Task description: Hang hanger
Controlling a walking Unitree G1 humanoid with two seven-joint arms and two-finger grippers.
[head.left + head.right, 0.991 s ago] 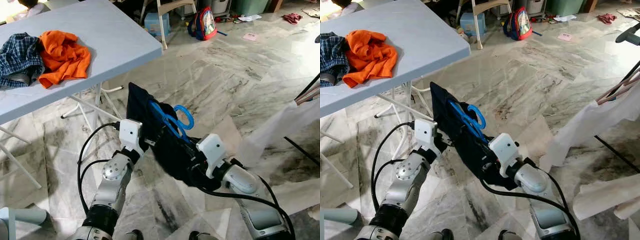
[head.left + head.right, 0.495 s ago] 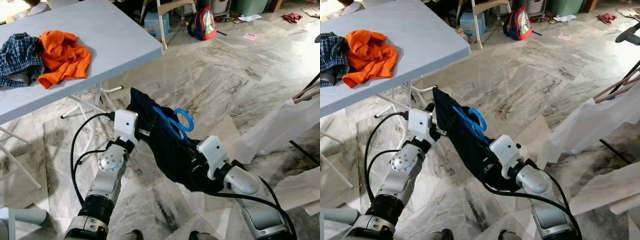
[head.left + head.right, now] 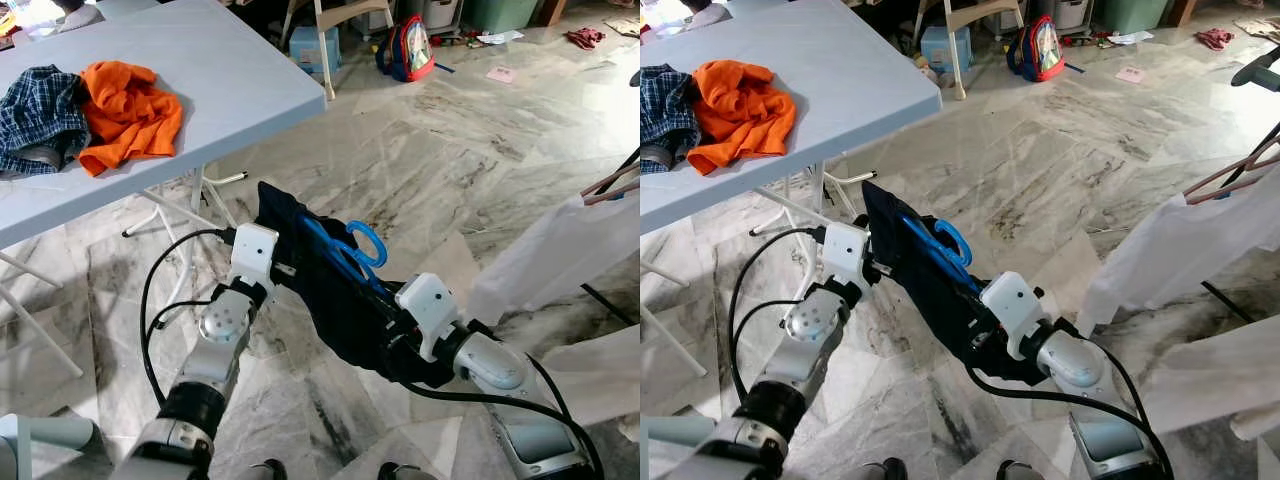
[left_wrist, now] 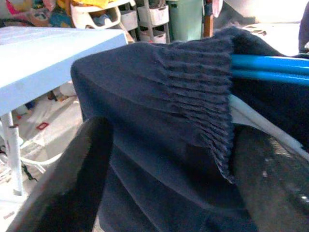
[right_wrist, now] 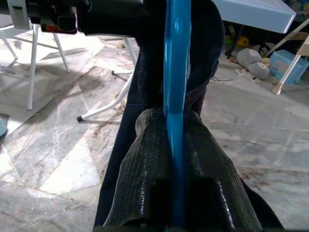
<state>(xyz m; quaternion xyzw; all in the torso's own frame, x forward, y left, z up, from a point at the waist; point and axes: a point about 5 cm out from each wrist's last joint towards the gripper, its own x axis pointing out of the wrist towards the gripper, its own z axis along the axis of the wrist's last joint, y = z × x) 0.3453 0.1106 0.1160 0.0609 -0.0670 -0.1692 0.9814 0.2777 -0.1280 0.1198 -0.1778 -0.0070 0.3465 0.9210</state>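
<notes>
Blue hanger (image 3: pixel 345 252) held mid-air above the marble floor (image 3: pixel 450 160), threaded through a dark navy garment (image 3: pixel 330 290) draped over it; hook end curls up past the cloth, well clear of the counter (image 3: pixel 200 70)
Right claw (image 5: pixel 175 159) clamped tight on the hanger's blue bar, both fingers (image 5: pixel 145 174) pressed against it with cloth bunched around; sits at the hanger's lower end, the end farther from the counter
Left claw (image 4: pixel 164 169) at the hanger's upper end, counter side: fingers spread apart with the garment's ribbed hem between them; cannot tell from the wrist view whether the pads actually pinch the cloth. Blue hanger bars run out of the fabric just beside it
Beyond the hanger, on the counter: orange shirt (image 3: pixel 128 112) crumpled, touching a blue plaid shirt (image 3: pixel 40 115) at the counter's far-left part
On the hanger's right side, white garments (image 3: pixel 1180 250) hanging from a rack at frame edge
Far side of the floor from the hanger: red-and-blue backpack (image 3: pixel 407 45), light blue box (image 3: pixel 312 45) under a chair near the counter's corner
</notes>
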